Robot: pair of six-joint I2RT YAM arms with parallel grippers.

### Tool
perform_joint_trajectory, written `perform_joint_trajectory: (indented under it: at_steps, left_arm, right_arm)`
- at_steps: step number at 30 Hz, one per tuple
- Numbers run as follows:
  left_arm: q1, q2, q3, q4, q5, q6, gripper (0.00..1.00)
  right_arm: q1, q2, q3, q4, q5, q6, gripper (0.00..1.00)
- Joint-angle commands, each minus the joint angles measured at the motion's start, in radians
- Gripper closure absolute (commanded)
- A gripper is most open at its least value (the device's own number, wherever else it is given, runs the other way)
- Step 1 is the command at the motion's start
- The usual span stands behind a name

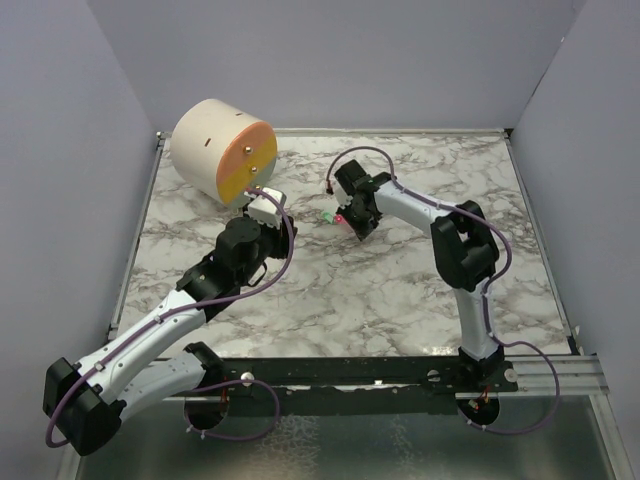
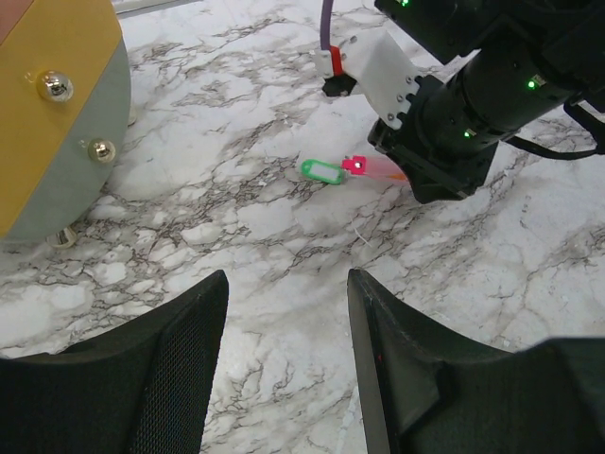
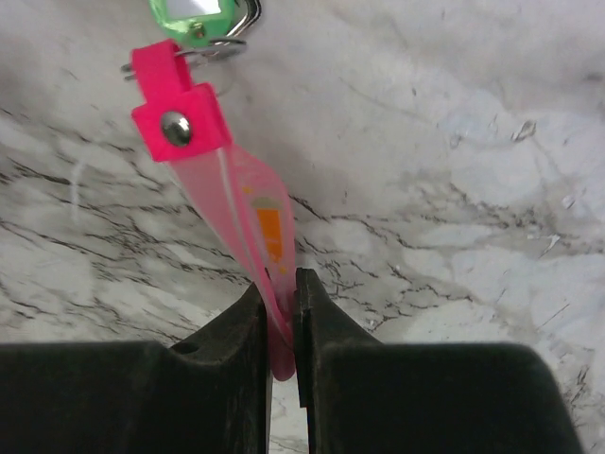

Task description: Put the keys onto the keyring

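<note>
My right gripper (image 3: 277, 298) is shut on the slim pink strip of the keyring (image 3: 248, 213). The strip's pink block end (image 3: 177, 104) carries a thin silvery ring (image 3: 213, 47). The green key (image 3: 193, 16) lies at that ring, at the top edge of the right wrist view. In the top view the right gripper (image 1: 357, 226) is low over the table beside the key (image 1: 328, 217). The left wrist view shows the key (image 2: 321, 171) and the pink tag (image 2: 367, 167) on the marble. My left gripper (image 2: 286, 284) is open and empty, well short of them.
A large cream cylinder with an orange and yellow face (image 1: 222, 148) stands at the back left, with metal knobs (image 2: 55, 87) on its face. The marble table (image 1: 400, 290) is walled by grey panels on three sides.
</note>
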Motion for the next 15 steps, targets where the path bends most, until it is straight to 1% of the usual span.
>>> perform_joint_trajectory:
  at_steps: [1, 2, 5, 6, 7, 9, 10, 11, 15]
  left_arm:
    - [0.006, -0.003, -0.015, 0.017, -0.021, -0.007, 0.44]
    - [0.005, -0.003, -0.016, 0.018, -0.021, -0.007, 0.44]
    - [0.007, -0.004, -0.016, 0.017, -0.02, -0.008, 0.44]
    - [0.007, -0.005, -0.016, 0.019, -0.02, -0.008, 0.44]
    - [0.007, -0.004, -0.015, 0.019, -0.019, -0.009, 0.44]
    - [0.007, 0.0, -0.014, 0.021, -0.013, -0.011, 0.44]
    - [0.007, 0.002, -0.014, 0.021, -0.01, -0.013, 0.44]
    - [0.007, 0.005, -0.014, 0.022, -0.008, -0.014, 0.44]
    - [0.007, 0.015, -0.014, 0.025, 0.0, -0.019, 0.44]
  right_arm:
    - [-0.017, -0.085, -0.066, -0.008, 0.067, 0.034, 0.96]
    - [-0.021, -0.097, -0.089, -0.014, 0.094, 0.045, 0.91]
    - [-0.032, -0.17, -0.168, -0.008, 0.157, 0.096, 0.68]
    - [-0.032, -0.207, -0.193, 0.005, 0.164, 0.107, 0.5]
    - [-0.032, -0.243, -0.218, 0.019, 0.166, 0.115, 0.4]
    - [-0.032, -0.294, -0.241, 0.021, 0.176, 0.132, 0.35]
    - [-0.032, -0.313, -0.247, 0.016, 0.185, 0.137, 0.26]
    - [-0.032, -0.329, -0.251, 0.015, 0.194, 0.139, 0.24]
    - [-0.032, -0.387, -0.277, 0.052, 0.227, 0.148, 0.22]
